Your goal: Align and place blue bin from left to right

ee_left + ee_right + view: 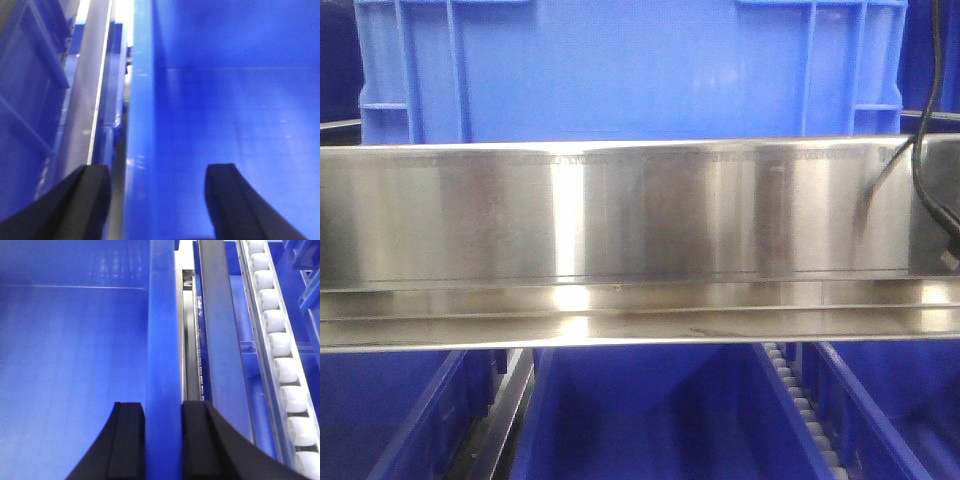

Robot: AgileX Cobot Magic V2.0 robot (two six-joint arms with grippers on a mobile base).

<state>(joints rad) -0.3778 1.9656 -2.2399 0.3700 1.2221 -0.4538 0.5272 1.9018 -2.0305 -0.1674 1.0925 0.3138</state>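
The large bright-blue plastic bin [620, 70] sits behind the shiny steel rail [620, 210]. Our right end effector [162, 410] pinches its right wall; the left end effector [157, 175] straddles the left wall, spread. We close it squarely before sliding

The left fingers [85, 197] are matte black, broad and thick, with rounded tips and backs that curve outward. The right fingers [129, 440] are the same matte black, with flat, square-cut inner faces, a faint seam behind each, and smoothly curving outer backs.
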